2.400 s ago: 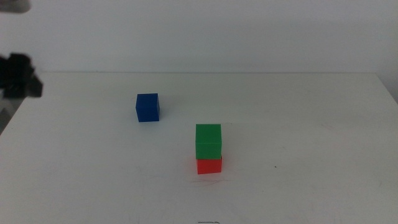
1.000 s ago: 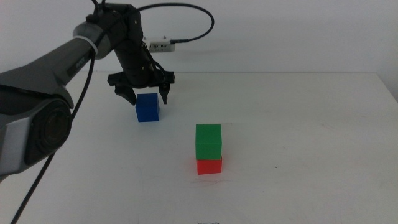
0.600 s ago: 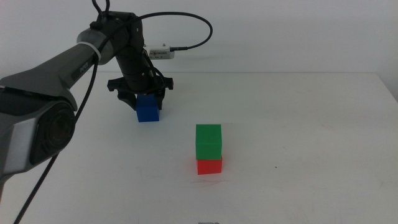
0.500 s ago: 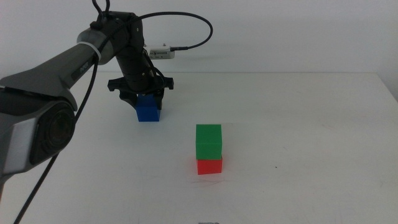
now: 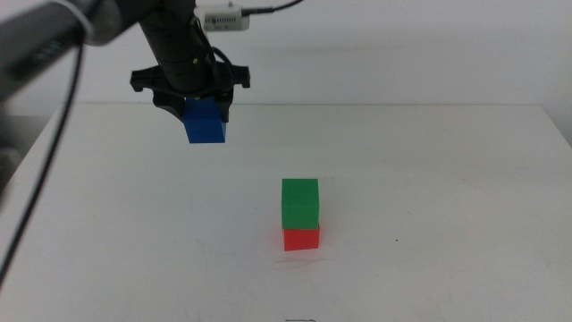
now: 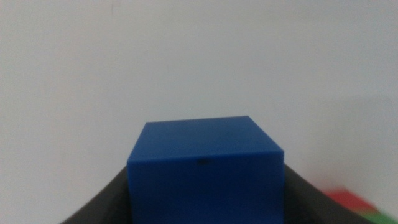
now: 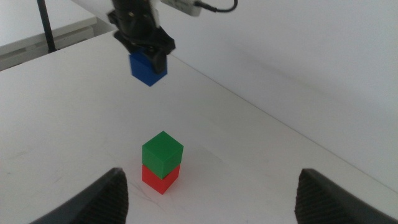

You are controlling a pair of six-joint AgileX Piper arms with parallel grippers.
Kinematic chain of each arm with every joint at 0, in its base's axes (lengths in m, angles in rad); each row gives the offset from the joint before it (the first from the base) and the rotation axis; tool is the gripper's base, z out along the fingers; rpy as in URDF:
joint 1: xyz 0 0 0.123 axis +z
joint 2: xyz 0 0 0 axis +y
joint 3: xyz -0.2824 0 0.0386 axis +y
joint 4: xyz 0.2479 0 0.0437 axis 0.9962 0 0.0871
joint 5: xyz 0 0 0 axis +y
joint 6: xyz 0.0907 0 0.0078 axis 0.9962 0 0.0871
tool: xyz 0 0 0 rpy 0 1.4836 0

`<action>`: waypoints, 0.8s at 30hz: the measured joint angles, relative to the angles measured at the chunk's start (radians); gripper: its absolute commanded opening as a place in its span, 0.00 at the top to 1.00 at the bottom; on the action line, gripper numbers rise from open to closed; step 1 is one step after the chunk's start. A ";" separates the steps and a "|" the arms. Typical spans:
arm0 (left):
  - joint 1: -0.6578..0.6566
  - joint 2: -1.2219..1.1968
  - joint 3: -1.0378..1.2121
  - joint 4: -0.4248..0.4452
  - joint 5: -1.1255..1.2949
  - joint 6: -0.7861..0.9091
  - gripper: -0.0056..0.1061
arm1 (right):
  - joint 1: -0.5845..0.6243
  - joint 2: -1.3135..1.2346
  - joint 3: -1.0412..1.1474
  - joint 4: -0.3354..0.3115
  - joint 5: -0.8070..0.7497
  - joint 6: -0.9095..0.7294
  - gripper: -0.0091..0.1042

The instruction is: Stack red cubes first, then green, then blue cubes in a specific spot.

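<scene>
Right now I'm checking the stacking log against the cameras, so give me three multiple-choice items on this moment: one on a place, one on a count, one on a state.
1. Where is the blue cube?
A. on the green cube
B. lifted off the table in the left gripper
C. lying beside the red cube

2. How many cubes are stacked?
A. two
B. three
C. none

3. What is the right gripper doing?
A. gripping the green cube
B. pushing the stack
C. open, holding nothing

Answers:
1 B: the left gripper holds it above the white table.
2 A: the green cube sits on the red cube.
3 C: the right gripper has its jaws wide apart, short of the stack.
</scene>
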 measured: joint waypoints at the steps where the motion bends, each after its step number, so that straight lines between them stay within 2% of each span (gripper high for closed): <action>1: -0.023 -0.047 0.041 0.016 0.003 -0.028 0.96 | 0.000 0.000 0.000 0.000 0.000 0.000 0.27; 6: -0.185 -0.195 0.136 0.103 0.020 -0.195 0.96 | 0.000 0.000 0.000 0.000 0.000 0.000 0.27; 12: -0.349 -0.184 0.117 0.160 0.019 -0.360 0.96 | 0.000 0.000 0.000 0.000 0.000 0.000 0.27; 16: -0.395 -0.145 0.116 0.160 0.019 -0.393 0.96 | 0.000 0.000 0.000 0.000 0.001 0.000 0.27; 24: -0.403 -0.110 0.116 0.140 0.017 -0.403 0.96 | 0.000 0.000 0.000 0.000 0.002 0.000 0.27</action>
